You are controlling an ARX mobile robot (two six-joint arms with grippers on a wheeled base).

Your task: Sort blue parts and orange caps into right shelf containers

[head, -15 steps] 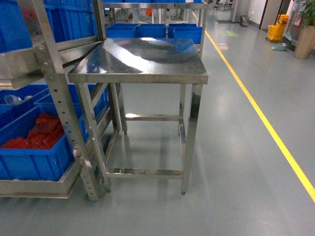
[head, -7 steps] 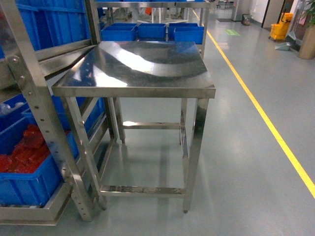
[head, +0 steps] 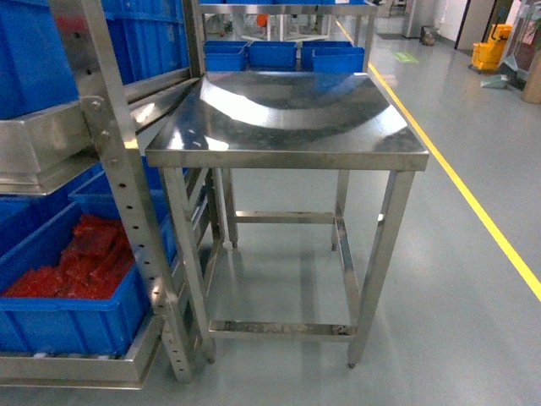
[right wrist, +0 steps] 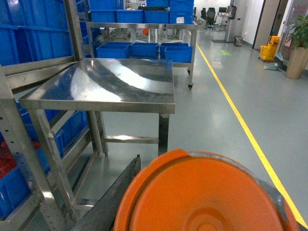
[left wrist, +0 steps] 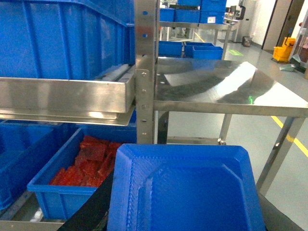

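**Left wrist view.** A blue part [left wrist: 185,192], a square dished piece with a raised rim, fills the lower frame directly ahead of the left gripper's mount. It covers the fingers, so it cannot be told whether they are spread or pinching it. A dark strip [left wrist: 89,211] runs along the part's lower left edge. Beyond the part and to the tool's left stands the shelf [left wrist: 144,72], with an upper blue crate [left wrist: 62,38] on its rail. Below that, a lower blue crate [left wrist: 53,195] holds red packets [left wrist: 91,161]. Ahead and to the tool's right is a steel table [left wrist: 231,91].

**Right wrist view.** An orange cap [right wrist: 202,197], round with a central boss, sits immediately in front of the right gripper and hides its fingers; their state cannot be told. A dark bar [right wrist: 115,197] slants beside the cap on its left. The table stands ahead and to the left of this tool, and a yellow floor line [right wrist: 240,120] runs ahead on its right.

**Head view.** Neither arm appears; the table adjoins the shelf.
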